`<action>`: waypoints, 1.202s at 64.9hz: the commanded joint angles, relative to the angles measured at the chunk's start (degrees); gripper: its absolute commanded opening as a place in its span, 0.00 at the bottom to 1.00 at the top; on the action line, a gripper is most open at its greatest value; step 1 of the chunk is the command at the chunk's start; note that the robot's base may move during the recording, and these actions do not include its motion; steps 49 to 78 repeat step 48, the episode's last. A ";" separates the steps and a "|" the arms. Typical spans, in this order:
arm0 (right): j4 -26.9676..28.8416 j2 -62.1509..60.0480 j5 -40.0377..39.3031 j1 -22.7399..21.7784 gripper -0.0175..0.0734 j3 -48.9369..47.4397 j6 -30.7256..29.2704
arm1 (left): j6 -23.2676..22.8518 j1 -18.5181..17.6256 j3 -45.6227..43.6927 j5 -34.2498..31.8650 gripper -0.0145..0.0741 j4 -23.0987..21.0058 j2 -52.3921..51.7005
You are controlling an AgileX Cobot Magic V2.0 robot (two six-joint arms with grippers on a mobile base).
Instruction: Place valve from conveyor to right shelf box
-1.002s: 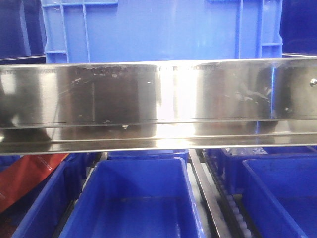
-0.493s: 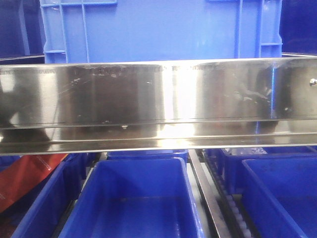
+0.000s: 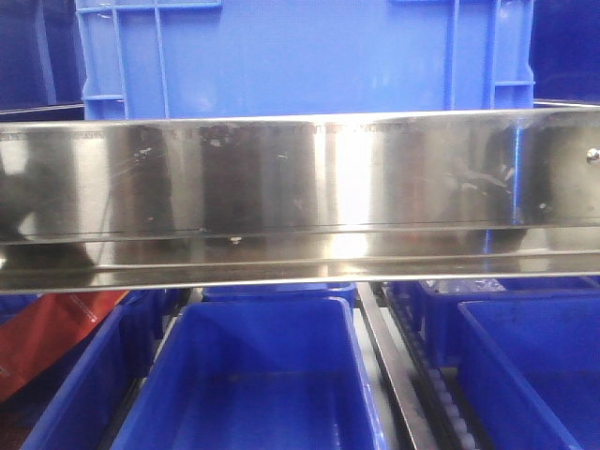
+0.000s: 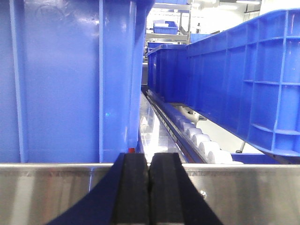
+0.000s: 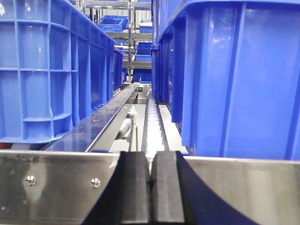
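Oddly, no valve shows; left gripper (image 4: 149, 187) and right gripper (image 5: 151, 190) sit pressed closed, empty; handling and grasp point cannot be judged.

Steel shelf rail (image 3: 300, 202), blue bins (image 3: 253, 375)

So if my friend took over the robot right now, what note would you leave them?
Left end effector: shut, holding nothing, parked in front of a steel rail with blue bins behind it.
Right end effector: shut, also holding nothing, facing a steel rail and shelf bins.
Valve: not in any view.
Front camera: shiny shelf rail, open blue bins below.
Done: nothing that shows.
Left: find the valve, pick it up, put it in the right shelf box.
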 commanded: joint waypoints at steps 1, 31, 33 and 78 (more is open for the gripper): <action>-0.33 -0.14 -0.96 0.04 0.01 0.10 -0.22 | -0.46 0.18 -0.05 -0.78 0.04 0.35 -0.30; -0.33 -0.14 -0.96 0.04 0.01 0.10 -0.22 | -0.46 0.18 -0.05 -0.78 0.04 0.35 -0.30; -0.33 -0.14 -0.96 0.04 0.01 0.10 -0.22 | -0.46 0.18 -0.05 -0.78 0.04 0.35 -0.30; -0.33 -0.14 -0.96 0.04 0.01 0.10 -0.22 | -0.46 0.18 -0.05 -0.78 0.04 0.35 -0.30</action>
